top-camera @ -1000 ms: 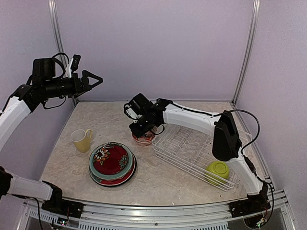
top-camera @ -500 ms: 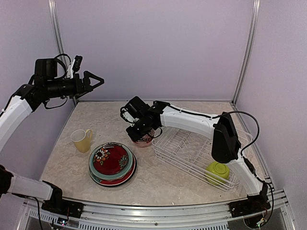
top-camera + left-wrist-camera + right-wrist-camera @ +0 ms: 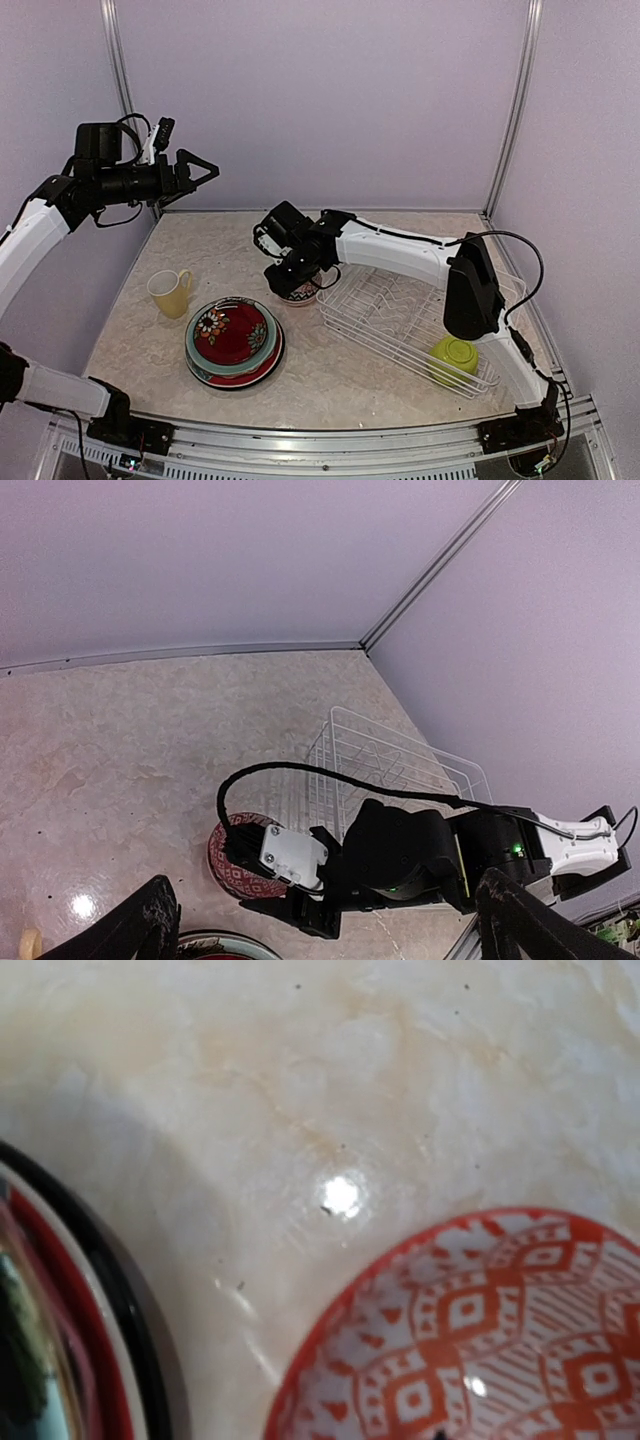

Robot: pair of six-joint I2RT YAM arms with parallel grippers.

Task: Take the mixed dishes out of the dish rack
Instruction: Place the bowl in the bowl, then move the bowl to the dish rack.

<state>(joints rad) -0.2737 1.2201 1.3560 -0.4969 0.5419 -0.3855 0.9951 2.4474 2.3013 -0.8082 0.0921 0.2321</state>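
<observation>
Over the last second the right gripper (image 3: 288, 276) had edged slightly toward 6 o'clock, while the red-white bowl (image 3: 303, 293) beneath it kept its place on the table (image 3: 190, 240), just off the 9 o'clock end of the dish rack (image 3: 392, 300). We judged the bowl set down. From these views, though, we could not tell whether the fingers pinched its rim or had let go; the wrist view showed only bowl and tabletop. The left gripper (image 3: 205, 172) hung high at 10 o'clock, spread wide and empty. The plate stack (image 3: 233, 342) lay at 8 o'clock of the bowl, with the pale yellow mug (image 3: 170, 292) beyond. Only the lime green bowl (image 3: 453, 356) remained in the rack, at its 5 o'clock corner, probably next.
</observation>
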